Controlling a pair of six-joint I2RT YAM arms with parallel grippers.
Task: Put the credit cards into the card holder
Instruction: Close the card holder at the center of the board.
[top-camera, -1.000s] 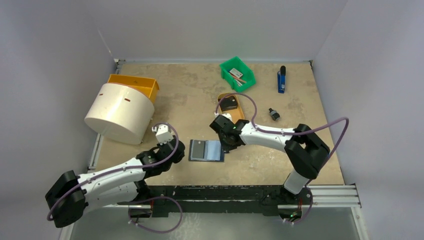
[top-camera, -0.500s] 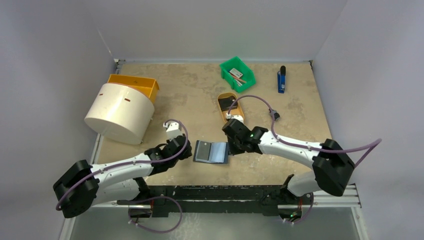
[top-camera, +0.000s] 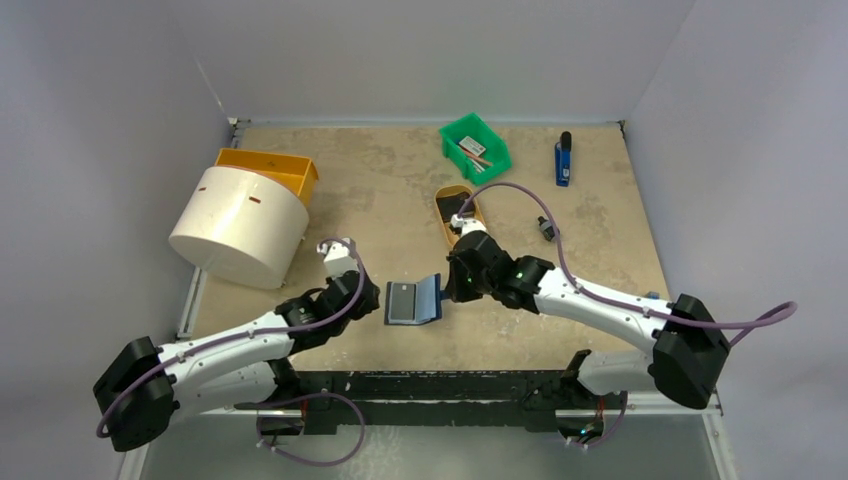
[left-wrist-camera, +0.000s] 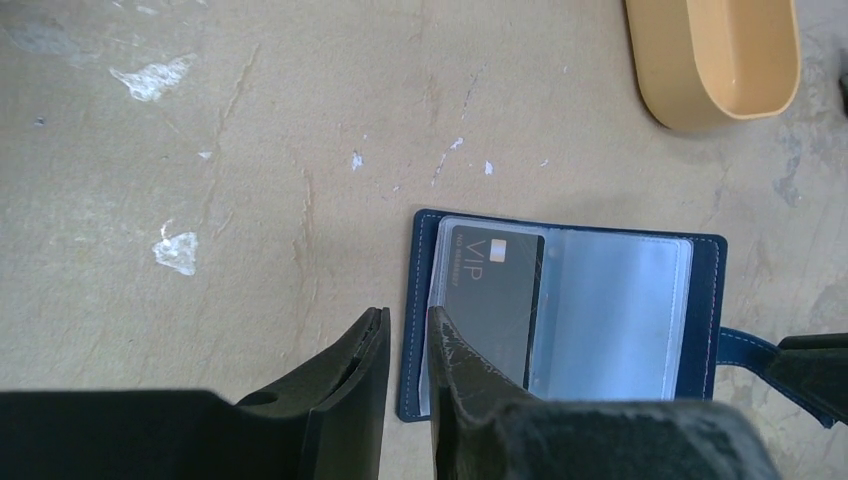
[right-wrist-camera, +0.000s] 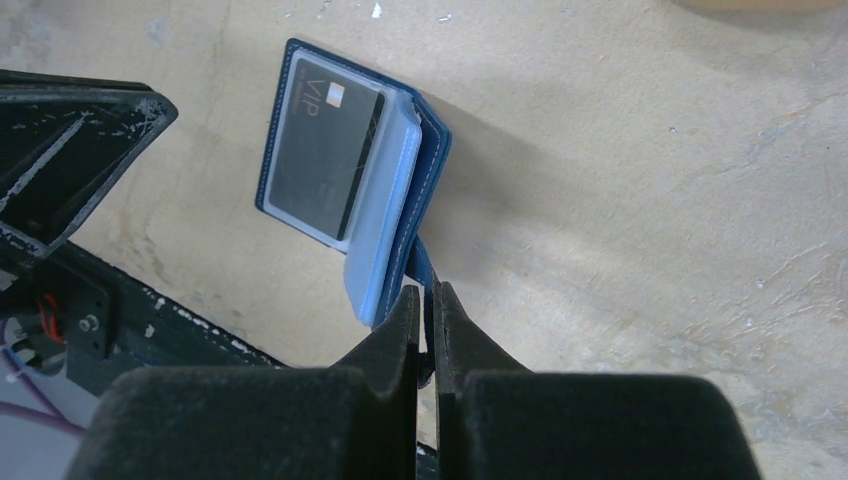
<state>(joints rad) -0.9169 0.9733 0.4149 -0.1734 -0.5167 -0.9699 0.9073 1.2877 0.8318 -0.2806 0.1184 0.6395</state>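
Observation:
The navy card holder (top-camera: 412, 301) lies open near the table's front middle. A black credit card (left-wrist-camera: 495, 300) marked VIP sits in a sleeve on its left half. My right gripper (right-wrist-camera: 427, 290) is shut on the holder's snap tab (left-wrist-camera: 750, 347) and holds the right half (right-wrist-camera: 400, 190) tilted up off the table. My left gripper (left-wrist-camera: 408, 315) stands at the holder's left edge with its jaws a narrow gap apart. The stitched edge shows through that gap, and the right fingertip (left-wrist-camera: 455, 350) overlaps the card's corner. In the top view the left gripper (top-camera: 370, 296) is just left of the holder.
A tan oval tray (top-camera: 470, 222) with a black block (top-camera: 455, 205) lies just behind the right gripper. Further back are a green bin (top-camera: 475, 147), a blue tool (top-camera: 564, 160) and a small black part (top-camera: 545, 228). A white drum (top-camera: 240, 225) and an orange bin (top-camera: 270, 168) fill the left.
My right gripper has pulled the tab upward, folding the holder's right half up from flat. The left gripper's jaws have narrowed and it stays by the holder's left edge.

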